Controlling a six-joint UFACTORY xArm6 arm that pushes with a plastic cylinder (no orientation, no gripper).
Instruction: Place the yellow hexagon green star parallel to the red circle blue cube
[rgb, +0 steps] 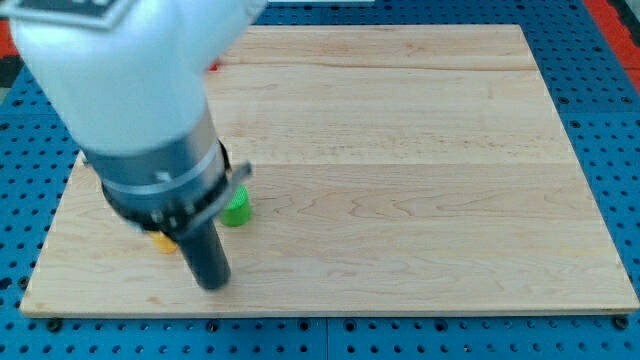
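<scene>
A green block (238, 208), its shape partly hidden, sits on the wooden board (400, 170) at the lower left. A small piece of a yellow block (163, 241) shows just left of the rod, mostly hidden by the arm. My tip (212, 284) is at the view's bottom left, below and slightly left of the green block and right of the yellow piece. A sliver of red (211, 67) shows at the arm's edge near the view's top left. No blue cube is visible; the arm covers much of the board's left side.
The large white and grey arm body (130, 90) fills the view's upper left. A blue perforated table (610, 120) surrounds the board. The board's bottom edge lies just below my tip.
</scene>
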